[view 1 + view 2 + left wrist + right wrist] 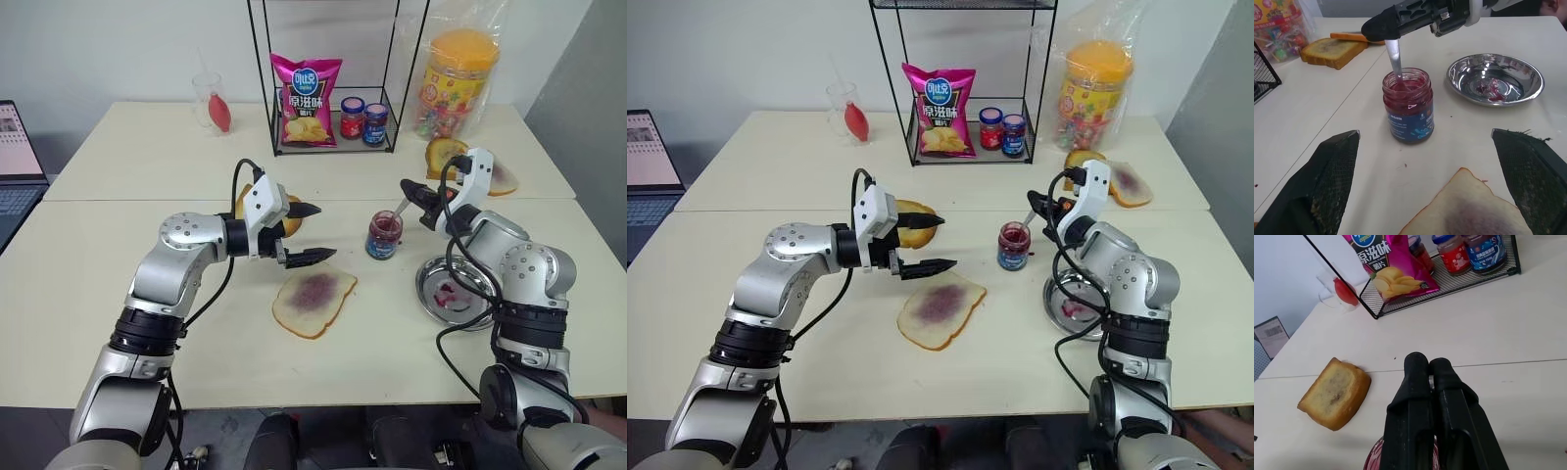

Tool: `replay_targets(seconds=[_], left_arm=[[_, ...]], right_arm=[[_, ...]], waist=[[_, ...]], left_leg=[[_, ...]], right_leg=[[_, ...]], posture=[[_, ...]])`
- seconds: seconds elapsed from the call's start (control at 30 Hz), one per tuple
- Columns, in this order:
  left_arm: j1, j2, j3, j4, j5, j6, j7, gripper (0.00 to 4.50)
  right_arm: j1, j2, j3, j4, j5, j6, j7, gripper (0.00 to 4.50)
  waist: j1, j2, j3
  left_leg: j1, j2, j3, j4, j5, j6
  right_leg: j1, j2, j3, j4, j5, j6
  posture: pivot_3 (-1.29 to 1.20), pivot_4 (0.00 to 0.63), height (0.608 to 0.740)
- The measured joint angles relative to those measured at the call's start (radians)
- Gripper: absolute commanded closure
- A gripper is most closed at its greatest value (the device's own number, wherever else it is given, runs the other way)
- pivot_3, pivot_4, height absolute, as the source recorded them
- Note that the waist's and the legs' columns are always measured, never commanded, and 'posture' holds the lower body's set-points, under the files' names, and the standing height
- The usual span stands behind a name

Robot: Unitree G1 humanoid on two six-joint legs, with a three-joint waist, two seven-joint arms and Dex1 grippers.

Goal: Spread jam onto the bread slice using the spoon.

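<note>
Right claw (411, 192) is pinching the spoon (1395, 61) by its handle, fingers fully closed on it, with the spoon bowl dipping down into the open jam jar (383, 235) on the desk (118, 294). Left claw (312, 233) is hanging wide open and empty well above the desk, between the toasted slice (912, 221) behind it and the bread slice (313, 302) in front, gripping nothing.

Bread slice is lying flat on the desk, near the jar, and is already carrying a purple jam smear at its centre, while the edges are looking bare. So part of the spreading looks done. The steel plate (456, 290) beside the jar is showing jam traces.

Judging from this, the robot is reloading jam. Left to do: lifting the spoon out, carrying it to the slice, spreading outward toward the crust.
</note>
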Motion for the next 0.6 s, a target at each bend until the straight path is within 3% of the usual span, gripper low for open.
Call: replay_targets(seconds=[0.6], left_arm=[[-0.005, -0.004, -0.001, 0.01, 0.002, -0.021, -0.007, 0.0]], right_arm=[[-0.04, 0.017, -0.096, -0.002, 0.114, 0.058, -0.113, 4.47]], waist=[[-0.006, 0.0, 0.0]], left_leg=[[0.0, 0.0, 0.0, 0.0, 0.0, 0.0]], right_leg=[[0.0, 0.0, 0.0, 0.0, 0.0, 0.0]], posture=[[0.0, 0.15, 0.74]])
